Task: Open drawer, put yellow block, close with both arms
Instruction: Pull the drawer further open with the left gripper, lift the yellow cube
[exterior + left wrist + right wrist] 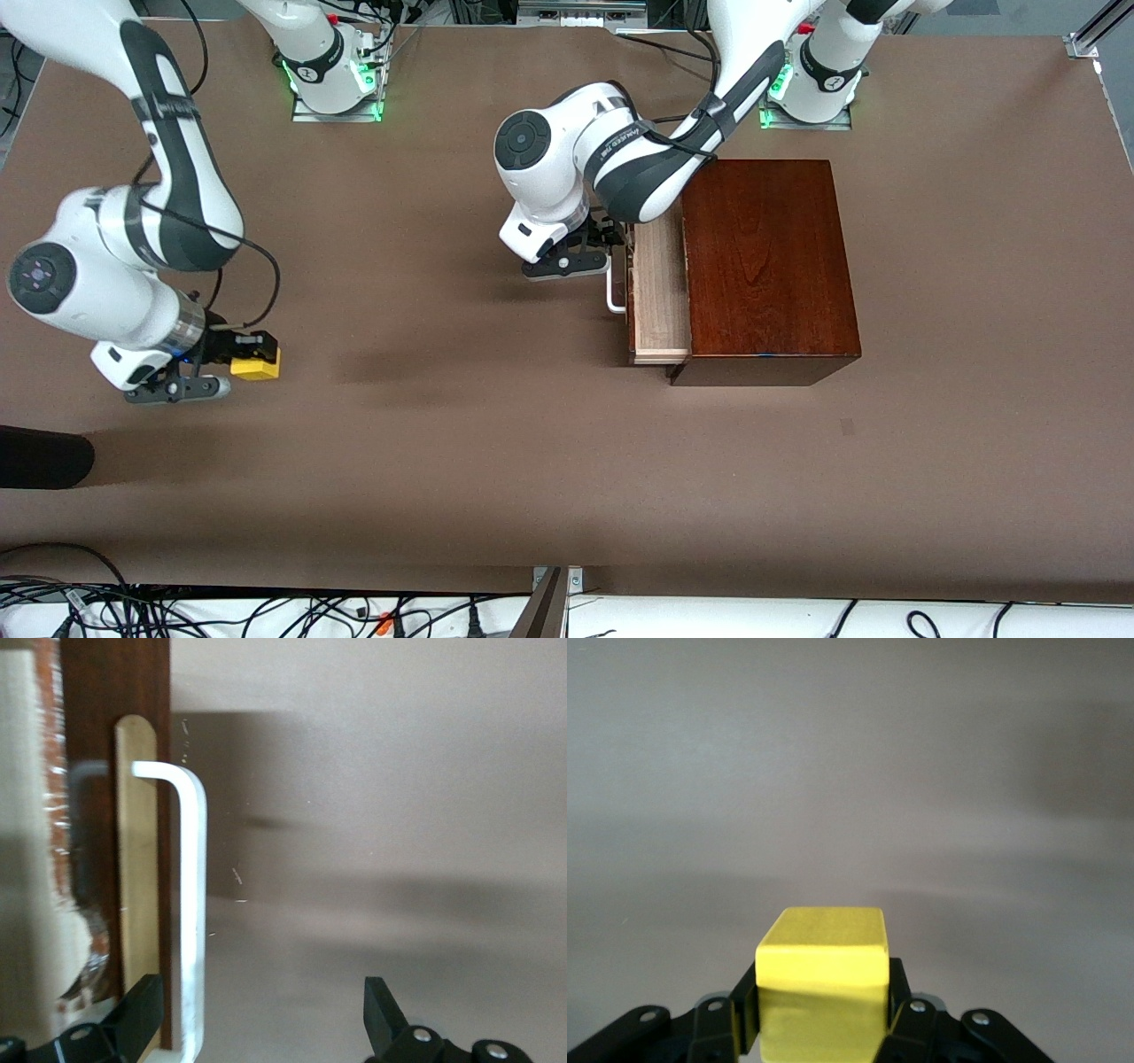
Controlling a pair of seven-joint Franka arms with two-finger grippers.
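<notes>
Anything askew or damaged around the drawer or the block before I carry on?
Nothing stands out. The drawer sits partly open and square in the wooden box; left tool is open by the handle. Right tool holds the yellow block squarely.

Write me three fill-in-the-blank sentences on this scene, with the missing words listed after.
1. The right gripper is shut on the small bright ____ block.
2. The pale-wood-lined drawer of the glossy dark wooden box stands partly ____.
3. The left gripper has its fingers open astride the drawer's white U-shaped bar ____.

Missing words: yellow; open; handle
</notes>
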